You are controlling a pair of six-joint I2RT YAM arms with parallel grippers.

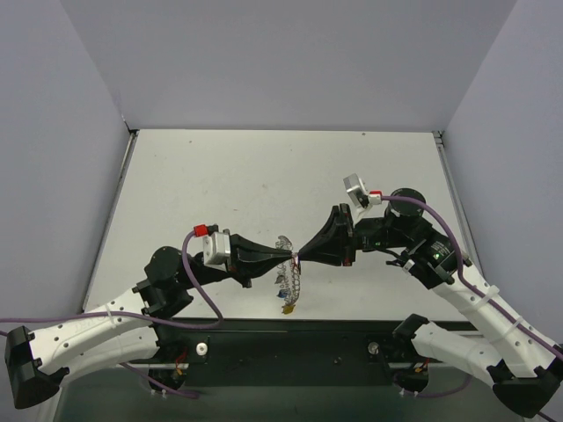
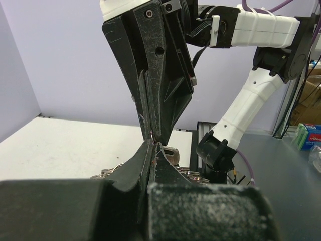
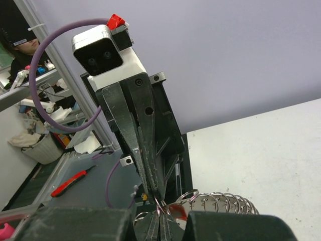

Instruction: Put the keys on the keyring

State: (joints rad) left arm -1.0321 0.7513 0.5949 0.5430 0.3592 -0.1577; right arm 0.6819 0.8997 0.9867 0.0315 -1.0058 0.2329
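The keyring [image 1: 289,274], a thin wire ring fringed with small silver pieces and blue and yellow tags, hangs between the two grippers above the table's near edge. My left gripper [image 1: 291,256] comes in from the left and my right gripper [image 1: 302,254] from the right; they meet tip to tip, both shut on the ring's wire. In the left wrist view my left gripper [image 2: 153,146] is shut, with silver keys [image 2: 174,155] just behind it. In the right wrist view my right gripper [image 3: 160,215] pinches the thin wire, with a row of small rings [image 3: 220,201] and a red tag [image 3: 178,211] beside it.
The white table [image 1: 264,176] has grey walls on three sides. The black base rail [image 1: 290,338] runs along the near edge under the hanging ring. A red-handled tool [image 3: 70,182] lies off the table on a grey surface.
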